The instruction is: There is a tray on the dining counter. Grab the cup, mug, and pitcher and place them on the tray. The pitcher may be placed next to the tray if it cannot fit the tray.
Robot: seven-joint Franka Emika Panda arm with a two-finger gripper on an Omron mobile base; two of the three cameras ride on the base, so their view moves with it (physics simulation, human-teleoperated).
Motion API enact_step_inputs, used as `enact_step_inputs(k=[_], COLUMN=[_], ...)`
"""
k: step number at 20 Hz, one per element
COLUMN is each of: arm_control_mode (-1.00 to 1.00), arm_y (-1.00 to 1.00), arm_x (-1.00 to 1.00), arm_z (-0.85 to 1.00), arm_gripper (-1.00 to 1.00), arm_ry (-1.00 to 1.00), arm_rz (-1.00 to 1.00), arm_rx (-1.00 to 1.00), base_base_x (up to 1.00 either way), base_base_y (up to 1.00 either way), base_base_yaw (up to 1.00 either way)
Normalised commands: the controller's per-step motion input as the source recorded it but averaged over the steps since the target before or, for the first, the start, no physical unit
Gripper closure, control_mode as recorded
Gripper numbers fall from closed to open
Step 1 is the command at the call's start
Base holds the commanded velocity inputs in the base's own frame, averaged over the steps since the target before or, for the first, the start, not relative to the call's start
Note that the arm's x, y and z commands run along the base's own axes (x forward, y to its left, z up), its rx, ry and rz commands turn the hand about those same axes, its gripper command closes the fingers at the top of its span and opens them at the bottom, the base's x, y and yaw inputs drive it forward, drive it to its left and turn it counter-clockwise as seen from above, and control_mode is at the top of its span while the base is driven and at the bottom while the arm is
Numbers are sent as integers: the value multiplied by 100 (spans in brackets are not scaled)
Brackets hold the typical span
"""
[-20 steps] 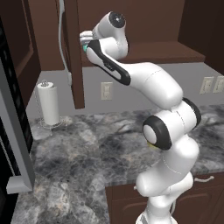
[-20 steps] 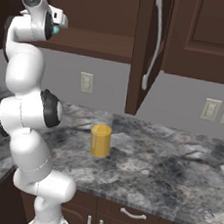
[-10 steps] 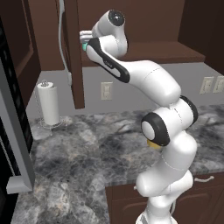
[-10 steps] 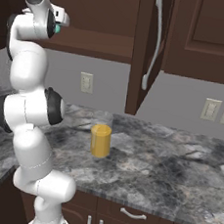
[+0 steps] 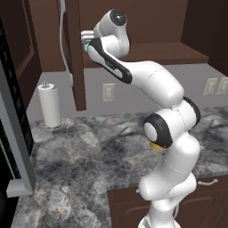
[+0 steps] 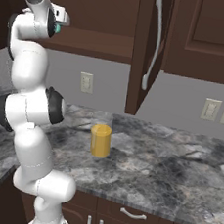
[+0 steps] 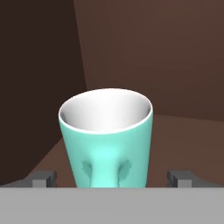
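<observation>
The mug [image 7: 106, 135] stands upright dead ahead at twelve o'clock of the gripper [image 7: 112, 178], handle facing it. The jaws are spread fully wide on either side, gripping nothing yet.

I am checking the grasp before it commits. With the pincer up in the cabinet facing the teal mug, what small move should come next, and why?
Probably ease a little further forward, then close. In the hand view the mug stands upright on the cabinet shelf, centred between the open pincer fingertips, handle facing the camera. The tips look level with its near side only, so closing now might catch too little of it.
</observation>
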Motion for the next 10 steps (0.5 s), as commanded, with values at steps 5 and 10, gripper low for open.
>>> enact_step_inputs(k=[5, 10], arm_control_mode=[-100, -100], arm_y=[0, 0], arm_x=[0, 0], arm_z=[0, 0], arm_gripper=[100, 100], arm_ry=[0, 0], arm_rz=[0, 0], arm_rx=[0, 0], base_base_x=[0, 0], base_base_y=[0, 0], base_base_yaw=[0, 0])
